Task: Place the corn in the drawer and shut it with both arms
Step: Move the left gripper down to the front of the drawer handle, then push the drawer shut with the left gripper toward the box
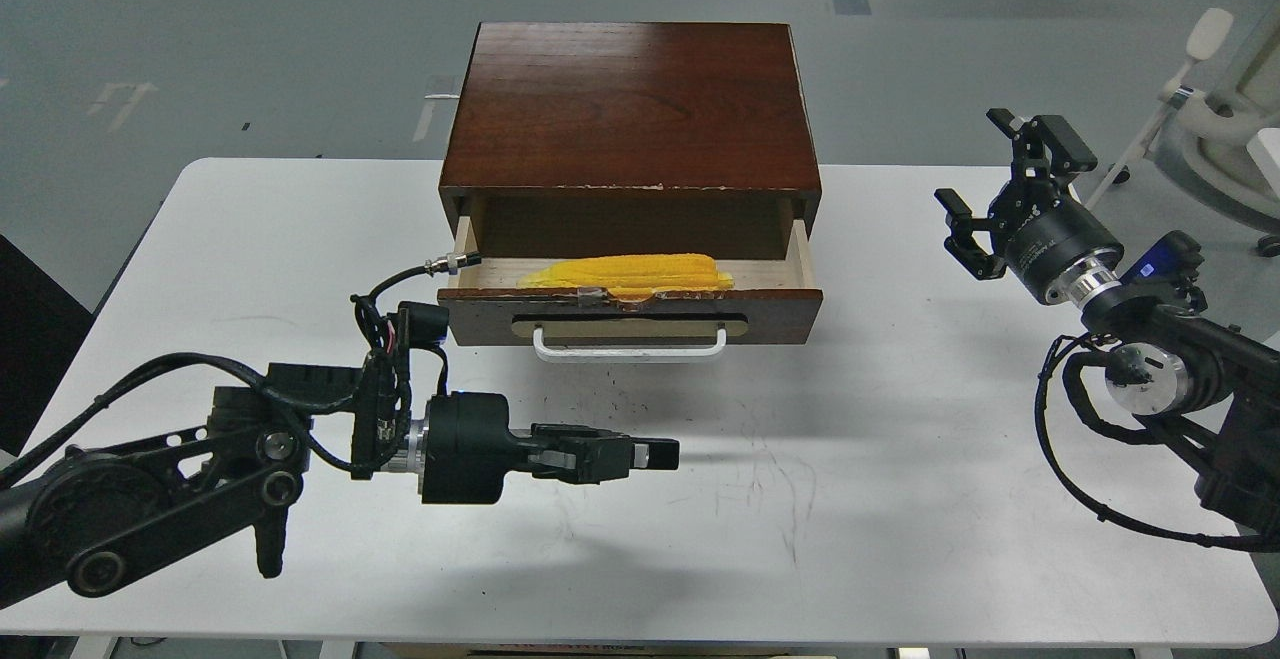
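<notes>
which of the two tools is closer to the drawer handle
The left tool, fingers pointing right just in front of the white handle. The right tool is raised off beside the drawer.

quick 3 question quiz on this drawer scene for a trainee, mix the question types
1. True or false: the corn lies inside the open drawer.
2. Multiple choice: where is the left hand? A) gripping the white handle B) low over the table in front of the drawer, pointing right C) inside the drawer
3. Short answer: is the right hand holding anything?

Key
1. True; the cob lies along the drawer floor, just behind the front panel.
2. B
3. No; its fingers are spread open, empty, and raised to the right of the cabinet.
</notes>
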Controlling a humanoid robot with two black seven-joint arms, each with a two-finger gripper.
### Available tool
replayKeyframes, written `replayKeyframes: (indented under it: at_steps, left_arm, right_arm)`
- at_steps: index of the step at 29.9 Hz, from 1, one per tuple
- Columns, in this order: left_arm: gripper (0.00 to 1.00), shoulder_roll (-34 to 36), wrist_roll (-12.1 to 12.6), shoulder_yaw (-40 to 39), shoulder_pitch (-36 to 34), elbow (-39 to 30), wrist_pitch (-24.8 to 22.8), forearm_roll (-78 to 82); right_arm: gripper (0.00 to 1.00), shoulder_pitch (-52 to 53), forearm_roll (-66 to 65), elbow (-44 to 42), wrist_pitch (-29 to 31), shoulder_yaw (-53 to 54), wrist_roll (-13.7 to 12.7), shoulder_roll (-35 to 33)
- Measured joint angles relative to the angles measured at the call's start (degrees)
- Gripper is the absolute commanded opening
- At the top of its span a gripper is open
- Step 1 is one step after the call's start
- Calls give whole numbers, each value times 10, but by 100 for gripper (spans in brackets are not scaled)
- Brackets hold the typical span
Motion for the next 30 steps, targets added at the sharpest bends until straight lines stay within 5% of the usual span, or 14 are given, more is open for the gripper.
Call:
replayKeyframes:
  at_steps: [9, 30]
  left_arm:
    - [0, -17, 36, -13, 6, 51, 73, -60]
    - [0, -29, 50, -23, 16, 100, 75, -62]
  right_arm:
    - [100, -6, 0, 0, 0, 0, 0, -3]
    - [100, -9, 0, 1, 0, 0, 0, -3]
